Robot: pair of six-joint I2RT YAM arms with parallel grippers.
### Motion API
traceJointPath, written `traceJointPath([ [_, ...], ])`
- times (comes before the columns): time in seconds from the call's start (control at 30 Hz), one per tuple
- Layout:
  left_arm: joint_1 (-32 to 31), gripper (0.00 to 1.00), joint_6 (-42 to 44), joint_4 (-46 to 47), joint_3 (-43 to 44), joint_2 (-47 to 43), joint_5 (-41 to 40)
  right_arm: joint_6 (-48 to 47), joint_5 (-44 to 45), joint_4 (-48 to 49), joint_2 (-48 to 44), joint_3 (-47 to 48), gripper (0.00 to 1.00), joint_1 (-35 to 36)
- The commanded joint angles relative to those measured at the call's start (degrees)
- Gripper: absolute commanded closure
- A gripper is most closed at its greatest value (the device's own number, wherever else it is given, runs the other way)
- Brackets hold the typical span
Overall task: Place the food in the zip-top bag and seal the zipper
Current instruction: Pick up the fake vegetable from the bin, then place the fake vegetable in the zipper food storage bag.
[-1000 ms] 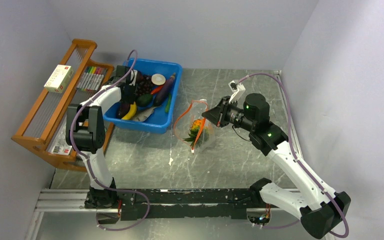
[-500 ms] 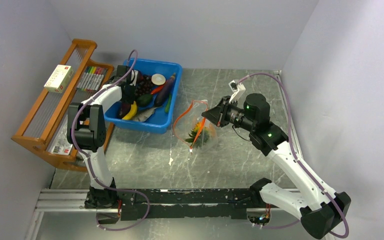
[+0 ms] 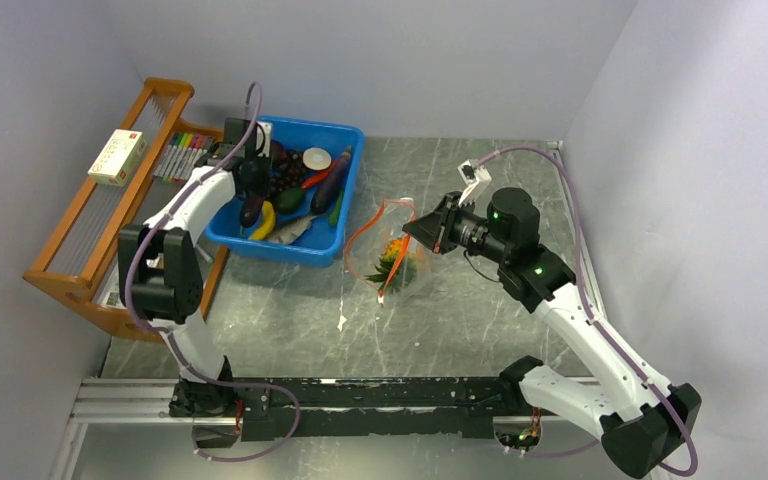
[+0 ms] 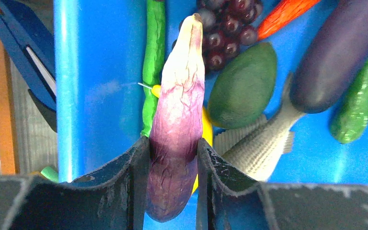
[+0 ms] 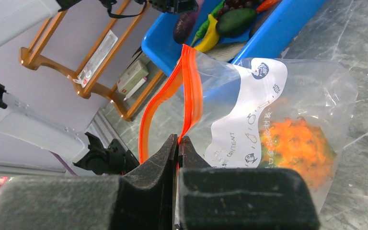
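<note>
My left gripper [image 4: 172, 143] is shut on a pale-tipped purple eggplant [image 4: 179, 96] and holds it above the blue bin [image 3: 348, 150]; it also shows from above [image 3: 251, 207]. Below it lie dark red grapes [image 4: 225, 28], a darker eggplant [image 4: 335, 52] and a white-faced round piece [image 3: 316, 158]. My right gripper [image 5: 178, 141] is shut on the red zipper [image 5: 191, 86] and holds the clear zip-top bag [image 5: 268, 120] up with its mouth gaping. The orange pineapple [image 5: 297, 143] lies inside the bag [image 3: 390, 255].
The bin also holds a green avocado [image 4: 242, 86], a grey fish [image 4: 263, 143], a banana [image 4: 206, 129] and a green bean [image 4: 153, 57]. A wooden rack [image 3: 90, 240] with marker pens [image 3: 182, 155] and a box [image 3: 117, 157] stands left of the bin.
My left gripper has risen out of the bin's food pile with the purple eggplant in it. The right arm and the bag have stayed in place.
</note>
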Motion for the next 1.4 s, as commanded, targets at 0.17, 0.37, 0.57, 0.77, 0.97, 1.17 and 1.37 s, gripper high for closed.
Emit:
traceJointPath([
  [0.17, -1.2, 0.79, -5.9, 2.9, -0.2, -11.8, 9.0, 3.3, 2.9, 2.3, 1.3, -1.9, 1.00, 0.0],
  [0.37, -1.2, 0.79, -10.3, 7.0, -3.7, -22.2, 18.9, 6.5, 2.1, 5.3, 1.6, -3.6, 1.00, 0.0],
  [0.57, -1.2, 0.79, -17.5, 15.9, -11.5, -32.3, 33.6, 12.1, -1.0, 7.3, 4.0, -4.6, 1.00, 0.0],
  [0.77, -1.2, 0.81, -30.6, 36.6, -23.0, -39.1, 48.5, 14.9, -2.9, 9.6, 5.2, -4.3, 1.00, 0.0],
  [0.97, -1.3, 0.79, -43.2, 55.6, -29.7, -41.0, 61.6, 18.4, -6.6, 12.8, 6.7, -4.7, 1.00, 0.0],
  [1.17, -3.6, 0.79, -53.7, 73.4, -36.0, -40.4, 65.6, 20.7, -7.1, 14.6, 7.1, -5.0, 1.00, 0.0],
  [1.37, -9.5, 0.79, -47.1, 71.8, -36.8, -39.3, 65.1, 22.9, -7.8, 17.4, 6.2, -6.2, 1.00, 0.0],
])
